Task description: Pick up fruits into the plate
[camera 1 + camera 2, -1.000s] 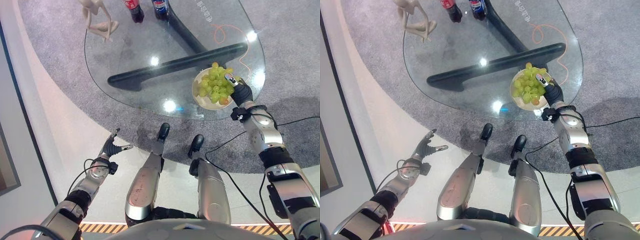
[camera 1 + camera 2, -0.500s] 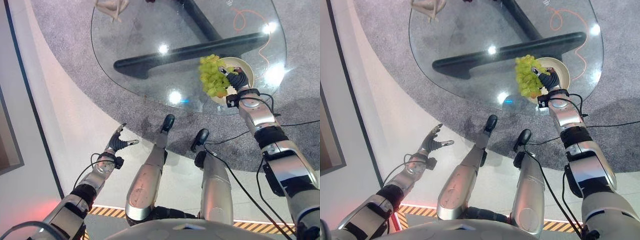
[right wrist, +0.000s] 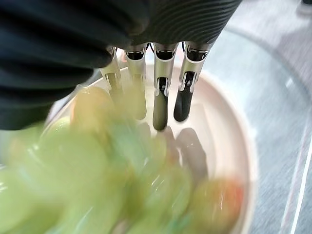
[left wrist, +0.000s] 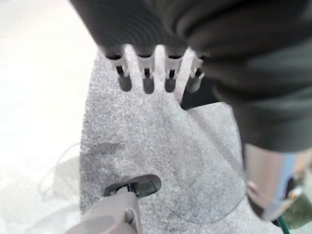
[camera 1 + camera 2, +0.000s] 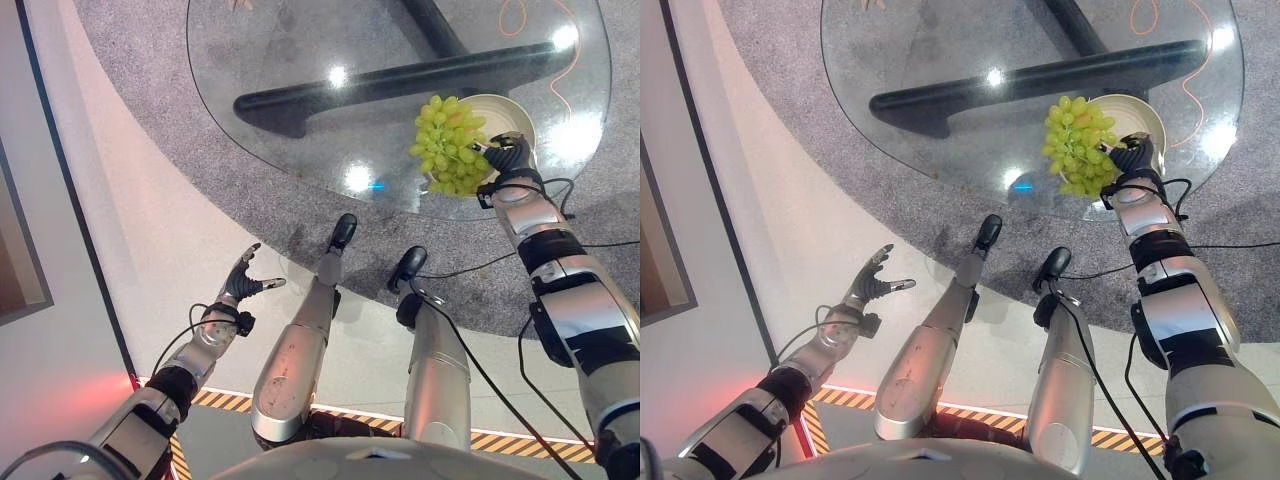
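- The right hand is setting the grapes down onto the plate; a second ago they were held above it.
- They are now hanging over the plate's near rim, at the glass table edge.
- Whether its fingers are gripping the bunch, I cannot tell.
- The left hand is hovering slack-fingered over the floor.
- Seemingly the placing is under way.

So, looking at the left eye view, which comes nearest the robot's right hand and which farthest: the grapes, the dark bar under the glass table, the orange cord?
From the right hand:
1. Grapes, right against the hand, over the plate's near left edge.
2. Orange cord, beyond the hand, at the table's far right.
3. Dark bar, under the glass; most of it stretches away to the hand's left.
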Robot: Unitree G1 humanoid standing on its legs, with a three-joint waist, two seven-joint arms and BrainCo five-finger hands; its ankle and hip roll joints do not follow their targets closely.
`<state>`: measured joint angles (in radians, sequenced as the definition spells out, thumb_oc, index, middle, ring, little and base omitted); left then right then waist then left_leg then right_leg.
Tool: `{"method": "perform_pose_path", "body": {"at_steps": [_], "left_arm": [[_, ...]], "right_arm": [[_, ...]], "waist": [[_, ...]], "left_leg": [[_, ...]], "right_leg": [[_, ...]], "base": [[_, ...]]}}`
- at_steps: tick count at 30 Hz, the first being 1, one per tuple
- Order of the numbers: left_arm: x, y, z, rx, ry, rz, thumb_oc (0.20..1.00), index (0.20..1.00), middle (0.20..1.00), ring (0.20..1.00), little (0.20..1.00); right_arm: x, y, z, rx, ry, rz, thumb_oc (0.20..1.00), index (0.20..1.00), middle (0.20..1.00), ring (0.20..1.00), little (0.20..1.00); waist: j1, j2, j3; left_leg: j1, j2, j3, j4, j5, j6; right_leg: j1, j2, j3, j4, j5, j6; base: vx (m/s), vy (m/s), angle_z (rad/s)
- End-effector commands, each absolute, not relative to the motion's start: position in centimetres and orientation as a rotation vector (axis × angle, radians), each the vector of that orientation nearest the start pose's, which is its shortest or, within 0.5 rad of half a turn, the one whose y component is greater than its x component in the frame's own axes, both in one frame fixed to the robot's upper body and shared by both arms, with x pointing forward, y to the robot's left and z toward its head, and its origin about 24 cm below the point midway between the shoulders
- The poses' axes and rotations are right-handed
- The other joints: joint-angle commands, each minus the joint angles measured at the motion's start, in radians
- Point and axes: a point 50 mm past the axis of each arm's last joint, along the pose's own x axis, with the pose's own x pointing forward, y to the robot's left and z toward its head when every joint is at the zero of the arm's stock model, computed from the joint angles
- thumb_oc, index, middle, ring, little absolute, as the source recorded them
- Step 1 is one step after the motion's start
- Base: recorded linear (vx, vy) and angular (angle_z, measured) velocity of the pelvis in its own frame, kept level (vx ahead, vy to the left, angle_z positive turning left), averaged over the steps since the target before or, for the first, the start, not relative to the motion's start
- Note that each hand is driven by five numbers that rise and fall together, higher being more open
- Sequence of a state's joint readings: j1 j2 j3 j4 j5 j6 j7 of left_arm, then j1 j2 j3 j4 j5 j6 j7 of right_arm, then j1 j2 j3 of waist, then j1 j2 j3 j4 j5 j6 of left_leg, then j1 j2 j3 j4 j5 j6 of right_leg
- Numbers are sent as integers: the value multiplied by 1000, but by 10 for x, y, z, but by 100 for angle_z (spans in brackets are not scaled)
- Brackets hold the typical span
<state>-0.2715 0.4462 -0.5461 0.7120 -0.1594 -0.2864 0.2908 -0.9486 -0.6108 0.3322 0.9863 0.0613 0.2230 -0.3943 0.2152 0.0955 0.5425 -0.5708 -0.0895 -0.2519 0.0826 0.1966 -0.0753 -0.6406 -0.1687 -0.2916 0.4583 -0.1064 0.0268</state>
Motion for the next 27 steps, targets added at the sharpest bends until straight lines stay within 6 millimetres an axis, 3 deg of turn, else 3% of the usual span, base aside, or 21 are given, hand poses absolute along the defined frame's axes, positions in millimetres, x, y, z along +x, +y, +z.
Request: {"method": "perform_pose_path", "body": {"at_steps": [1, 17, 23, 27], "left_arm": [[268, 187, -28, 481, 165, -83, 1000, 1000, 1000, 1000, 1000], [266, 193, -32, 476, 192, -68, 1000, 1000, 1000, 1000, 1000], [256, 204, -50, 384, 322, -63, 1000, 1000, 1000, 1000, 1000], [238, 211, -71, 320, 443, -73, 1000, 1000, 1000, 1000, 1000]], "right_arm": [[377, -308, 167, -849, 95, -651, 1000, 1000, 1000, 1000, 1000], [366, -295, 159, -858, -83, -661, 1000, 1000, 1000, 1000, 1000], [344, -278, 105, -622, -49, -511, 1000, 1000, 1000, 1000, 1000], [313, -268, 47, -497, 72, -354, 1000, 1000, 1000, 1000, 1000]], "waist": [[5, -1, -22], [-43, -15, -22], [-91, -42, -22], [-118, -62, -58]], "left_leg": [[7, -47, 109, 177, -225, 80], [100, -33, 140, 171, -255, 81], [254, -12, 162, 129, -276, 75], [351, 2, 181, 101, -284, 70]], "right_leg": [[25, 31, 14, -126, 94, 69], [107, 50, 47, -140, 75, 64], [253, 60, 79, -185, 65, 60], [355, 56, 93, -227, 65, 58]], "base": [[0, 0, 0], [3, -2, -1], [45, -20, -9], [92, -38, -16]]}}
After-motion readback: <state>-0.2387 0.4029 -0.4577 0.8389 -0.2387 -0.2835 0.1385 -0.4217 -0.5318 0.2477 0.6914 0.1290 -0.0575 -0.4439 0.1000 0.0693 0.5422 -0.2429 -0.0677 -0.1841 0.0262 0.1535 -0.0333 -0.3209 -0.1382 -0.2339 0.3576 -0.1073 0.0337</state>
